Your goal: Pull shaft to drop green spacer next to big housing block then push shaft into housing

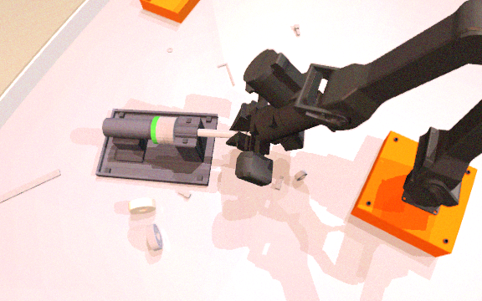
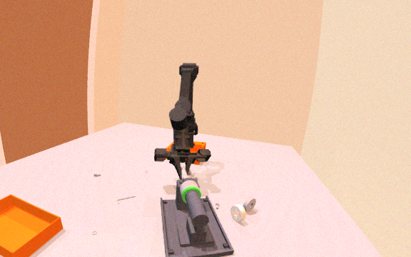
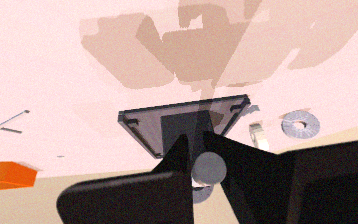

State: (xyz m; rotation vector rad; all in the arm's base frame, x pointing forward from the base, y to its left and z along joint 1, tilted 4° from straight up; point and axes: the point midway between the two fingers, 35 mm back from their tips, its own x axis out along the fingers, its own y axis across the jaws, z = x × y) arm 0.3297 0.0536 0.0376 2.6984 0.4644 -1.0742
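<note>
My gripper [image 1: 234, 135] [image 2: 185, 175] [image 3: 195, 136] is shut on the pale shaft [image 1: 213, 133], right of the fixture in the top view. The shaft's round grey end [image 3: 209, 168] shows between the fingers in the wrist view. A length of shaft is exposed between the fingers and the smaller support block [image 1: 188, 127]. The green spacer [image 1: 155, 130] [image 2: 191, 188] is up in line with the shaft, against the dark cylindrical housing [image 1: 128, 127] [image 2: 196, 207]. Pale spacer material [image 1: 166, 130] [image 2: 189, 184] fills the space between green spacer and support block. The shaft inside is hidden.
The fixture stands on a dark baseplate [image 1: 153, 181] [image 3: 140, 127]. Two loose pale rings [image 1: 141, 206] [image 1: 155, 237] lie in front of it. An orange tray [image 2: 13, 228], a hex key [image 1: 229, 75], a flat strip [image 1: 28, 187] and small hardware lie around.
</note>
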